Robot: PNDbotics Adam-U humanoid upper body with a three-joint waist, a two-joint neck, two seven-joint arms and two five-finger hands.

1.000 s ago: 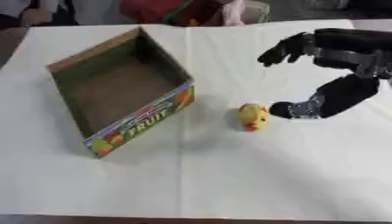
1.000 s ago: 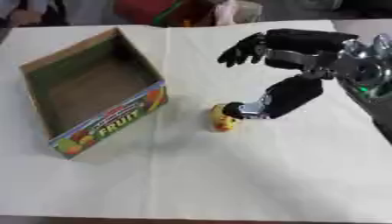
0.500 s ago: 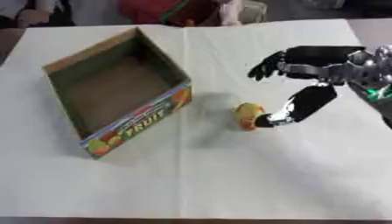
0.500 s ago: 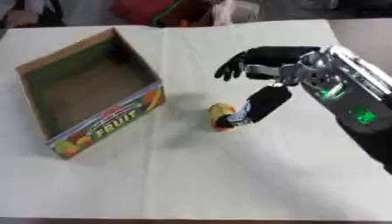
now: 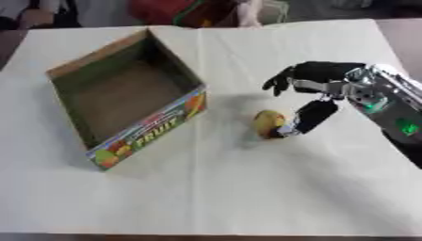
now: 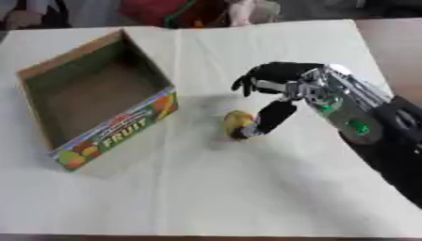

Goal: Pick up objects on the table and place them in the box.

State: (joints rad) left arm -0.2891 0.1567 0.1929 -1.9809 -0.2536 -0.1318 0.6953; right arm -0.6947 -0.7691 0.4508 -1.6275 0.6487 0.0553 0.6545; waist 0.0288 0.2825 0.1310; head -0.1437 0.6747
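Note:
A small yellow fruit-like object (image 5: 268,123) with a reddish patch lies on the white table, right of the box. The cardboard box (image 5: 66,111), printed "FRUIT" on its front, stands open and looks empty at the left. My right hand (image 5: 317,80) reaches in from the right. Its thumb (image 5: 306,117) points down and touches the object's right side, while the fingers spread open above and behind it. My left hand shows in no view.
The white cloth-covered table (image 5: 223,197) stretches wide in front and to the right. Red and green items (image 5: 181,9) and people sit beyond the far edge.
My right hand has come down and closer to the yellow object, its thumb now at the object's right side. The view has barely shifted.

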